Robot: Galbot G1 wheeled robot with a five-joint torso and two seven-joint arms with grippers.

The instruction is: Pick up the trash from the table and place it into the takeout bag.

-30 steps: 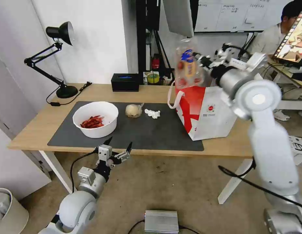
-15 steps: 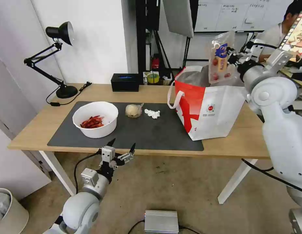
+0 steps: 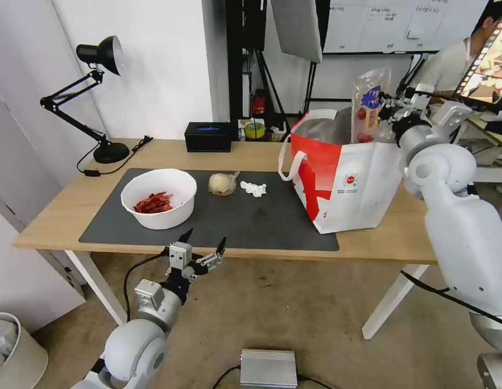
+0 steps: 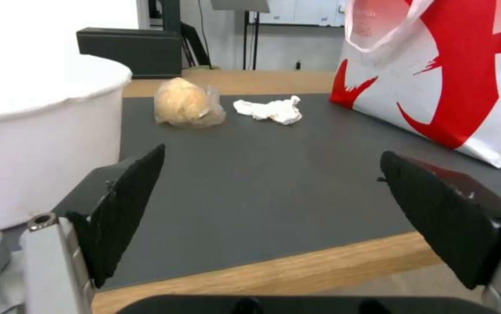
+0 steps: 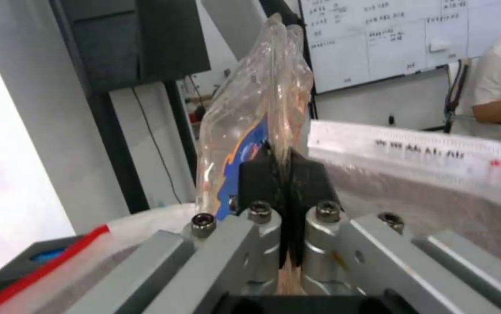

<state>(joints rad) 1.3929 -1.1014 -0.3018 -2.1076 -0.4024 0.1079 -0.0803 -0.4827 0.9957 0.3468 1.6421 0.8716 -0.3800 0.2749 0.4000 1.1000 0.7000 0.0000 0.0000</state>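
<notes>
Three trash items on mat, table.

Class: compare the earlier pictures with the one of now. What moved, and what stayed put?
The right gripper, shut on the plastic bag, swung it rightward and lowered it over the takeout bag. The left gripper, bowl, wrap and tissue stayed.

Black desk lamp, black box

Clear glossy crinkled plastic bag between matt black fingers; matt dark grey mat on smooth light wooden table.
</notes>
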